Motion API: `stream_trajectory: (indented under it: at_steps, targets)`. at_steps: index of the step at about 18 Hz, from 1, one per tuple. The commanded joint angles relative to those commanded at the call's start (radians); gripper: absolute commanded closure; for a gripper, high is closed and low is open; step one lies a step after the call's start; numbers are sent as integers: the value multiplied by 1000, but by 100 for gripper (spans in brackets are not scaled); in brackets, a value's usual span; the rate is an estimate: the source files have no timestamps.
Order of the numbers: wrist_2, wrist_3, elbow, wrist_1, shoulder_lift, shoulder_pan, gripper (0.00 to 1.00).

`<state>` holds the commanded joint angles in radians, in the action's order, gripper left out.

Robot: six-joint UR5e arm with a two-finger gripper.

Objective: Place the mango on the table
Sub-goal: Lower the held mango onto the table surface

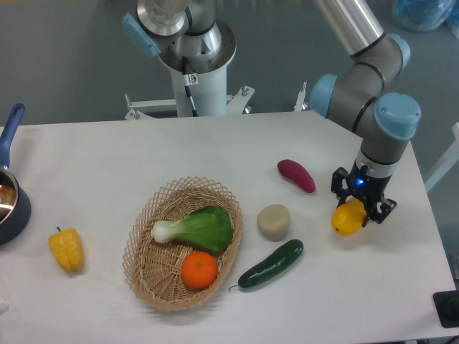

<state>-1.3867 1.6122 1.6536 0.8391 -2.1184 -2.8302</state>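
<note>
The yellow-orange mango (348,218) is at the right side of the white table (107,158), held between the fingers of my gripper (357,208), which points down and is shut on it. It sits low over the table top; I cannot tell whether it touches the surface. The fruit's upper part is hidden by the gripper's black fingers.
A wicker basket (143,269) holds a bok choy (197,228) and an orange (199,270). A cucumber (271,264), a beige round object (274,221) and a purple sweet potato (296,175) lie left of the mango. A yellow pepper (66,249) and a pot (10,204) are far left.
</note>
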Motion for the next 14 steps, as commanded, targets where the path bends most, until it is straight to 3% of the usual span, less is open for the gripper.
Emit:
stream_trajectory:
  at_steps: [11, 14]
  targets:
    - [0, -2, 0, -2, -18, 18, 43]
    - [0, -2, -5, -2, -20, 18, 35]
